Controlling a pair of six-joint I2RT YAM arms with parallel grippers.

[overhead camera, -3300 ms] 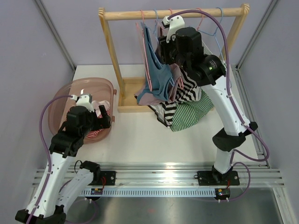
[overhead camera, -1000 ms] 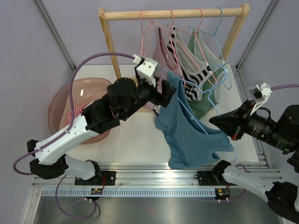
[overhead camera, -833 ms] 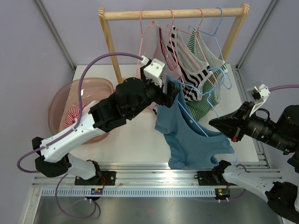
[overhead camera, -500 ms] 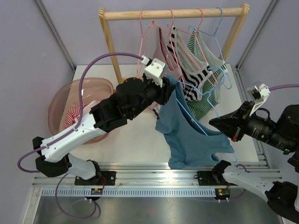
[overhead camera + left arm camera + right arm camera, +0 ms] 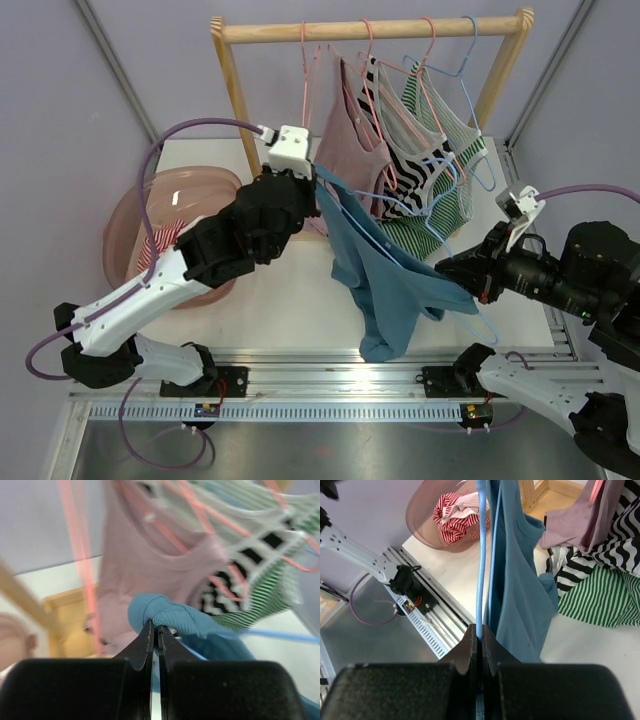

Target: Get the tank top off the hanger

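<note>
Table: you have a white top (image 5: 290, 300) with both arms reaching out over it from the near edge.
Rack: the wooden rail (image 5: 370, 28) stands at the far side. A pink top (image 5: 350, 140), a black-and-white striped top (image 5: 415, 165) and a green striped top (image 5: 440, 205) hang from it on wire hangers.
Basin: the pink tub (image 5: 190, 176) sits at your left, with red-striped cloth (image 5: 158, 245) inside.
Tank top: the blue tank top (image 5: 375, 270) is stretched in front of the rack between your two grippers, its lower part sagging toward the near edge of the table.
Hanger: the blue hanger (image 5: 480, 555) runs through the tank top, one wire bare beside the cloth.
Left gripper: your left gripper (image 5: 156, 630) has its jaws pinched tight on a bunched fold at the tank top's upper edge, near the pink top.
Right gripper: your right gripper (image 5: 480, 632) is clamped on the blue hanger's wire, holding it low and to the right.
</note>
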